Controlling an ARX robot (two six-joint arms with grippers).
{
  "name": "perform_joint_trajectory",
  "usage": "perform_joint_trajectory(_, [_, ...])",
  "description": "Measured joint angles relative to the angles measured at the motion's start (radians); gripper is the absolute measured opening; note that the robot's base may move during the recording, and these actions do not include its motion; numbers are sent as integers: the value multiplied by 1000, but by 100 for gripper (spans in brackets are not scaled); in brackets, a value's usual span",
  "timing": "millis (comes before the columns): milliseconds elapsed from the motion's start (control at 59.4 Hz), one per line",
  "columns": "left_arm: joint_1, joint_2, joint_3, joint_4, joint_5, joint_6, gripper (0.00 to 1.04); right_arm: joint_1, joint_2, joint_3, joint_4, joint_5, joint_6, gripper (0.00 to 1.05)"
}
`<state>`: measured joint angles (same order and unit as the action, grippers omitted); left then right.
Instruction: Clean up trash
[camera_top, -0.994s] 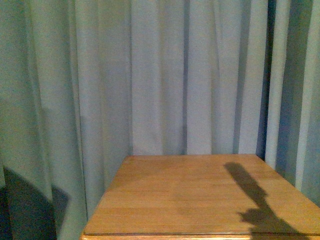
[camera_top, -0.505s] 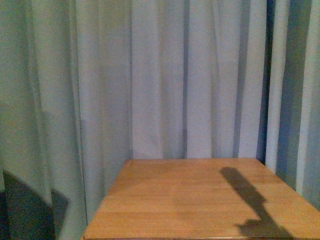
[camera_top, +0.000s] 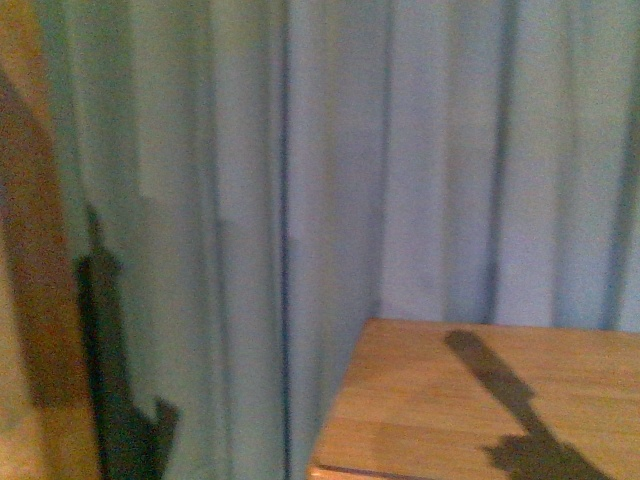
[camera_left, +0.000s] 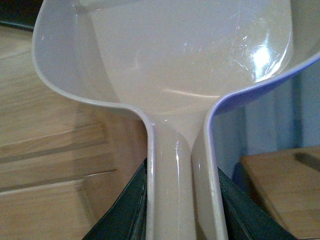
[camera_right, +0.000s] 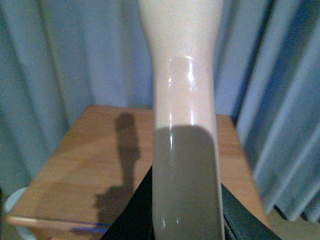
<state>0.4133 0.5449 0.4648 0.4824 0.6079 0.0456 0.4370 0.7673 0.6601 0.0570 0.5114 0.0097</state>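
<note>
In the left wrist view the beige dustpan (camera_left: 190, 60) fills the picture, its scoop empty and its handle running down between the dark fingers of my left gripper (camera_left: 182, 210), which is shut on it. My right gripper (camera_right: 185, 210) is shut on the beige handle of the brush (camera_right: 182, 100), which points up toward the curtain; its bristles are out of view. The trash is not in view in any frame. Neither arm shows in the front view.
A wooden table (camera_top: 480, 400) stands at the lower right of the front view, with an arm's shadow across it, and appears below the brush handle as the table (camera_right: 75, 165). Grey-blue curtains (camera_top: 330, 150) hang behind. Wooden panelling shows beside the dustpan.
The front view has swung left: the table has slid from the centre to the lower right, and a brownish surface with a dark shadow now shows at the left edge.
</note>
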Motion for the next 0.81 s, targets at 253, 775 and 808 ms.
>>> perform_joint_trajectory(253, [2, 0, -4, -1, -2, -3, 28, 4, 5, -3, 0, -5, -4, 18])
perform_joint_trajectory(775, [2, -1, -5, -2, -2, -5, 28, 3, 5, -3, 0, -3, -4, 18])
perform_joint_trajectory(808, [2, -1, -5, -2, -2, -5, 28, 3, 5, -3, 0, -3, -4, 18])
